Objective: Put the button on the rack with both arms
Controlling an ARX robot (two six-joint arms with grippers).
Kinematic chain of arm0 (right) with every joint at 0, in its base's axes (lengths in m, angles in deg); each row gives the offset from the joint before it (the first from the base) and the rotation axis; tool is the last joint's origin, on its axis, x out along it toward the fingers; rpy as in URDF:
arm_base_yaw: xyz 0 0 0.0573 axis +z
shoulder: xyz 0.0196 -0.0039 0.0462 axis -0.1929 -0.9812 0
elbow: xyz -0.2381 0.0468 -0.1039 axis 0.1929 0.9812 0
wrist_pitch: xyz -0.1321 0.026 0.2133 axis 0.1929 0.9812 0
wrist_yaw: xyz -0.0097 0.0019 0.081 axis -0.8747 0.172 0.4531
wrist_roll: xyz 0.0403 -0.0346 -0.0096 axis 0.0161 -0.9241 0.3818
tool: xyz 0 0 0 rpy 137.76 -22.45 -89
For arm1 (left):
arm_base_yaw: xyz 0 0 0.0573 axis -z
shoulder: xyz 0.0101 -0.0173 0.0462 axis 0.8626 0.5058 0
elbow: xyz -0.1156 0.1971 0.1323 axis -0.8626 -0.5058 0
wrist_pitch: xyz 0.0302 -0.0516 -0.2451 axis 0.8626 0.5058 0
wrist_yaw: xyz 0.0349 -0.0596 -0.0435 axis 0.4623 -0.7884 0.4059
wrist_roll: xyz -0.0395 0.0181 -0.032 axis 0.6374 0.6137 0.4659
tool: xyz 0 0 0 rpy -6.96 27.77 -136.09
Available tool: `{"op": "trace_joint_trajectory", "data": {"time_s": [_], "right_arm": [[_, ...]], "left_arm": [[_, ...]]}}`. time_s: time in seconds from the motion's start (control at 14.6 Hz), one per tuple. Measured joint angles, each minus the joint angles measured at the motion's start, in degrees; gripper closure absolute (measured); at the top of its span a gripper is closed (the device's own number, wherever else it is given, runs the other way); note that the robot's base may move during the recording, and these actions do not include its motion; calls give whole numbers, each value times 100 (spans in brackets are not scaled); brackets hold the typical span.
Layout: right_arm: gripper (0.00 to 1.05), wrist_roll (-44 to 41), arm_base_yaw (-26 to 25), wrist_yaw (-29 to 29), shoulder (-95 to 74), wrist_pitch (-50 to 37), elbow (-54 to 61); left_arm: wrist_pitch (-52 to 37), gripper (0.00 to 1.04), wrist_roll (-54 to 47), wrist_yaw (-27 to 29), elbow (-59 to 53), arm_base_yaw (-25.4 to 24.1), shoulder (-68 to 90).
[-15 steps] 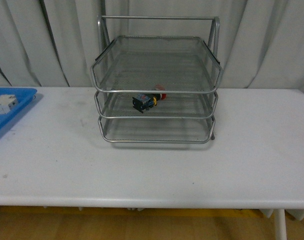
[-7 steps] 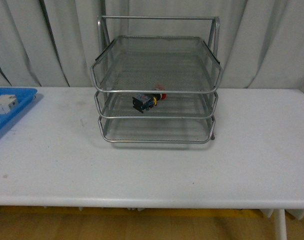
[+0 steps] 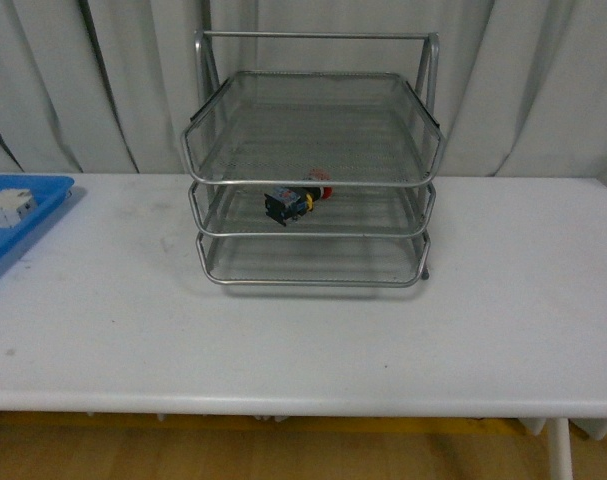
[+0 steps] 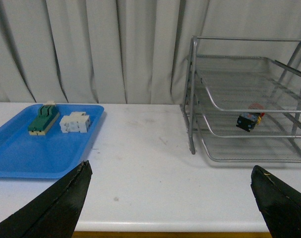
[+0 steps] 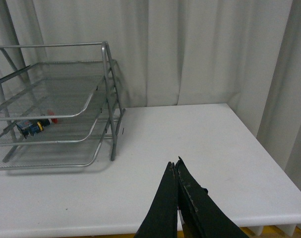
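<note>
The button (image 3: pixel 293 201), red cap with yellow ring and dark body, lies on its side in the middle tier of the silver wire rack (image 3: pixel 312 183). The left wrist view has the button (image 4: pixel 249 120) inside the rack (image 4: pixel 249 101) too, and so does the right wrist view, where the button (image 5: pixel 33 126) lies in the rack (image 5: pixel 56 114). My left gripper (image 4: pixel 172 171) is open, well back from the rack near the table's front edge, nothing between its fingers. My right gripper (image 5: pixel 175 164) is shut and empty, off to the rack's right. Neither arm appears in the front view.
A flat blue tray (image 4: pixel 21 148) sits at the table's left with a green-topped block (image 4: pixel 43 118) and a white block (image 4: pixel 74 122) in it; the front view catches its corner (image 3: pixel 8 235). Grey curtains hang behind the white table (image 3: pixel 303 330).
</note>
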Motion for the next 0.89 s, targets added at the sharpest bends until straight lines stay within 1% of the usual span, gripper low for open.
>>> {"op": "trace_joint_trajectory", "data": {"time_s": [0.07,0.14,0.21,0.27,0.34,0.55,0.62,0.68,0.75,0.82,0.89], "right_arm": [[103,2,0,-2,175,256,-4],[103,0,0,11,800,1067,-2],[103,0,0,15,997,940,-15],[103,0,0,11,988,1080,-2],[94,-15,0,13,999,1036,-2],[55,-15,0,13,997,1040,-2],[44,-15,0,13,997,1040,-2],[21,-15,0,13,997,1040,-2],[11,-15,0,13,997,1040,-2],[5,-13,0,13,997,1040,-2],[7,-17,0,13,997,1040,-2]], "left_arm": [[0,7,0,-2,0,0,0],[0,7,0,0,0,0,0],[4,7,0,-2,0,0,0],[-4,7,2,0,0,0,0],[0,7,2,0,0,0,0],[-2,7,2,-2,0,0,0],[-2,7,2,-2,0,0,0],[-2,7,2,0,0,0,0],[0,7,0,0,0,0,0],[-2,7,2,0,0,0,0],[-2,7,0,-2,0,0,0]]}}
